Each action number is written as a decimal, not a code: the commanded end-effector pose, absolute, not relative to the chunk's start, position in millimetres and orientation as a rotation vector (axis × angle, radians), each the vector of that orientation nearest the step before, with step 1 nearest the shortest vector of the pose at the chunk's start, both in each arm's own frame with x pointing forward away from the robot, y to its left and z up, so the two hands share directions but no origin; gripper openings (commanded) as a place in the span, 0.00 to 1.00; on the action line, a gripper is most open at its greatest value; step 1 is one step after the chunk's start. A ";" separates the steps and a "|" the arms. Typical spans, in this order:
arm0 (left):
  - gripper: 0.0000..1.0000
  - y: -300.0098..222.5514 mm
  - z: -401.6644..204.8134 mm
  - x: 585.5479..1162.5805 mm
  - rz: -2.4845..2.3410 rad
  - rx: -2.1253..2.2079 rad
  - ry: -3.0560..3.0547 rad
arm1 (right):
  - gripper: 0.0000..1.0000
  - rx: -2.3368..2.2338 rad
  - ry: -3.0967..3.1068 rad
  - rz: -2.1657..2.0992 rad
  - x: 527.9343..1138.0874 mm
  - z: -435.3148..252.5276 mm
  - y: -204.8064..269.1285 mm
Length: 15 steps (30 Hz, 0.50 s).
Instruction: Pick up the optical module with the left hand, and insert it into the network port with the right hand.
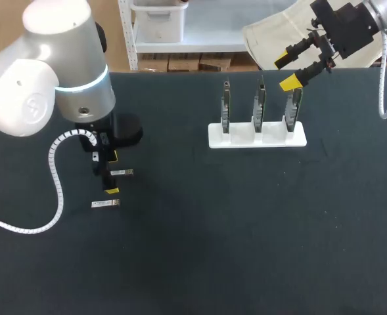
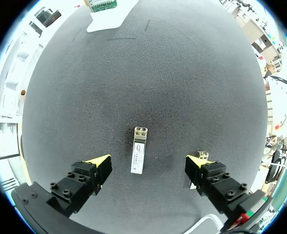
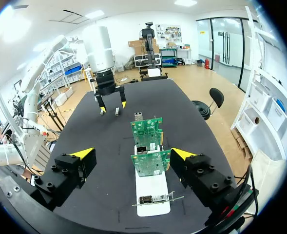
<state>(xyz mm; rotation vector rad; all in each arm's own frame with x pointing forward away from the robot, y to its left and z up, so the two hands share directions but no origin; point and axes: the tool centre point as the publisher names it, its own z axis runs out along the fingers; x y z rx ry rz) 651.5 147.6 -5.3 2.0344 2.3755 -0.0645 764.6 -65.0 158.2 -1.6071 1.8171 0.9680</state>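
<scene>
On the dark table, the optical module lies flat below and between the left arm's wide-open, empty jaws, long axis across the line joining the fingertips; a second module lies just outside one fingertip. The right arm's jaws, also open and empty, hang above the white stand of circuit boards, well apart from the module.

On the bench, one optical module lies under the left gripper, between its fingers and touching neither. A second module lies just beside it, nearer to the robot. Well apart to the right is a stand with three boards upright in a row on it. The right gripper hangs above the stand's right end.
</scene>
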 end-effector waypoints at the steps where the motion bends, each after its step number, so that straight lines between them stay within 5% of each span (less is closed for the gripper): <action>1: 1.00 147.5 -7.2 652.1 -0.059 2.046 2.367 | 1.00 -1.605 1.817 0.963 763.2 158.1 -64.7; 15: 1.00 148.9 -10.5 650.2 -0.054 2.053 2.368 | 1.00 -1.605 1.817 0.963 763.2 158.1 -64.7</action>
